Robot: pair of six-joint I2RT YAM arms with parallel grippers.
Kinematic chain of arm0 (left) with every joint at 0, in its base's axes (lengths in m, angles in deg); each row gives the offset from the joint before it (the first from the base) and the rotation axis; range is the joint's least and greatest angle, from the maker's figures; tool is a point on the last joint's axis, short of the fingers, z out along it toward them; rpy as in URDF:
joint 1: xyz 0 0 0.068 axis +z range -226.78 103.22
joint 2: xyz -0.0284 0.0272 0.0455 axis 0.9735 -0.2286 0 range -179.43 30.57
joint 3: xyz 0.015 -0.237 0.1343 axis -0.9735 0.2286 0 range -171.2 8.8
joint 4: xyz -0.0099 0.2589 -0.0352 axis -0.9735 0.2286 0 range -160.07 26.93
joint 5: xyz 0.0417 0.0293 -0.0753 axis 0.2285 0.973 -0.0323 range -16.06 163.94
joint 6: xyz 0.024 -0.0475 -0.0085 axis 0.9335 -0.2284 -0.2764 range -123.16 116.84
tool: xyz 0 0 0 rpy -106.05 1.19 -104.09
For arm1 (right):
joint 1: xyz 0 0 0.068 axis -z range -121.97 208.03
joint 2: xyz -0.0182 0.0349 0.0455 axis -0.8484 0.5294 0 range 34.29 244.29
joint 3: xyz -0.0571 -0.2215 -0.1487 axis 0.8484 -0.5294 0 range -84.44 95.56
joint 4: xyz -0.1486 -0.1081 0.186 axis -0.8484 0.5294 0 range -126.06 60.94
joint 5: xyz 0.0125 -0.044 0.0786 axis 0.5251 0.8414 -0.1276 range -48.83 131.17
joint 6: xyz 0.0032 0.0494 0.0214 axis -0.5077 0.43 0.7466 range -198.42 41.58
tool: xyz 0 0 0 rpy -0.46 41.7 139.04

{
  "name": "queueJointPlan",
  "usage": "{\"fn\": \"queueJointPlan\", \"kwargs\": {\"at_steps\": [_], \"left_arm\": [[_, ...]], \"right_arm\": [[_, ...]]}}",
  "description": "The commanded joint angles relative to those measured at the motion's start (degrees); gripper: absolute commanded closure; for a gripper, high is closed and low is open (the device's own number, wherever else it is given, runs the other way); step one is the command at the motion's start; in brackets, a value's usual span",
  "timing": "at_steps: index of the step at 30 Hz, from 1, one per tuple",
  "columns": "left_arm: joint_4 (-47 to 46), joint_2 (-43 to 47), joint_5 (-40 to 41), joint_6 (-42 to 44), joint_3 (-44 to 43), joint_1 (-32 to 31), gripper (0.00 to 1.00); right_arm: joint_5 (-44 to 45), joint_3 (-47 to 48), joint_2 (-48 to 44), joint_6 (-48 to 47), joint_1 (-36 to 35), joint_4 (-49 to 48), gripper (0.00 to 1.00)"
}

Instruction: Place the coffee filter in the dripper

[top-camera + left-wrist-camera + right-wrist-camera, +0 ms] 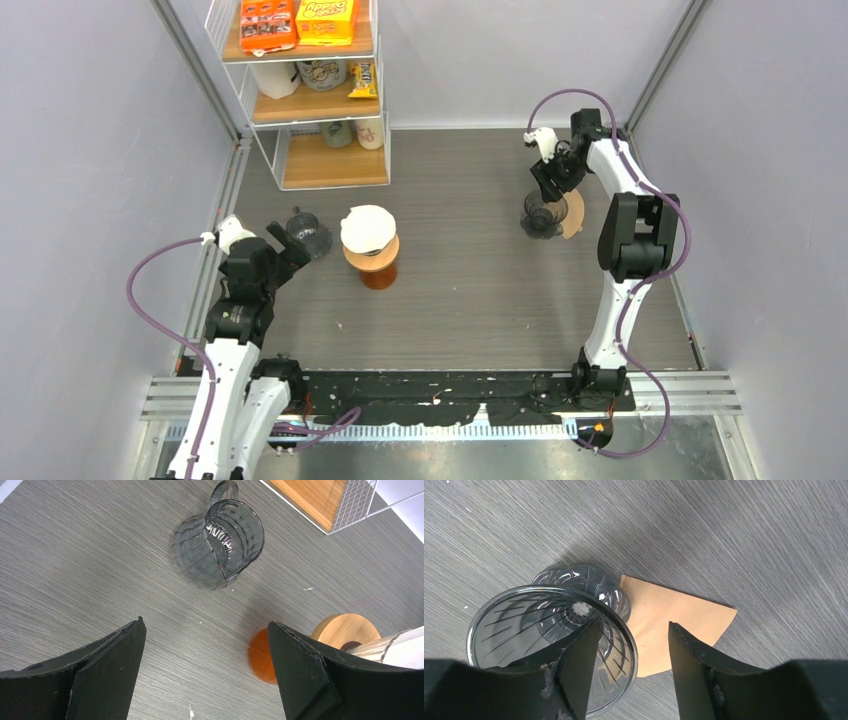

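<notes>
Straddling the rim of the clear ribbed plastic dripper (514, 630), the right end effector (634, 625) stands spread; the tan paper coffee filter (679, 622) lies flat on the tabletop (749, 540) against its base.

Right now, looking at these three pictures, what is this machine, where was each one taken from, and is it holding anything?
These are two robot arms bolted to a table, each ending in a two-finger gripper. One picture looks down from above; the other two come from wrist cameras. The left gripper is open and empty near a ribbed glass cup. The right gripper has its jaws apart astride the rim of a clear dripper, next to a brown paper filter. Nothing looks held. An orange carafe stands mid-table, a snack rack behind.
</notes>
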Motion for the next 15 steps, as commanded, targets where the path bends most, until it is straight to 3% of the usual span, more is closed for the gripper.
{"fn": "queueJointPlan", "kwargs": {"at_steps": [1, 8, 13, 15], "left_arm": [[-1.74, 0.23, 0.70, 1.17, -0.85, 0.36, 0.00], [-1.00, 0.93, 0.56, 0.93, -0.97, 0.42, 0.01], [0.22, 2.12, 1.64, 0.40, -1.15, 0.41, 0.01], [0.79, 2.80, 1.75, 0.19, -1.32, 0.42, 0.01]], "right_arm": [[-1.35, 0.34, 0.66, 0.82, -0.40, -0.92, 0.47], [-1.89, 0.25, 0.32, 0.15, -0.99, 0.46, 0.65], [-4.05, 0.21, -1.84, -0.40, -1.08, 2.13, 0.93], [-4.90, -0.05, -3.76, 0.43, -1.10, 1.77, 0.94]]}}
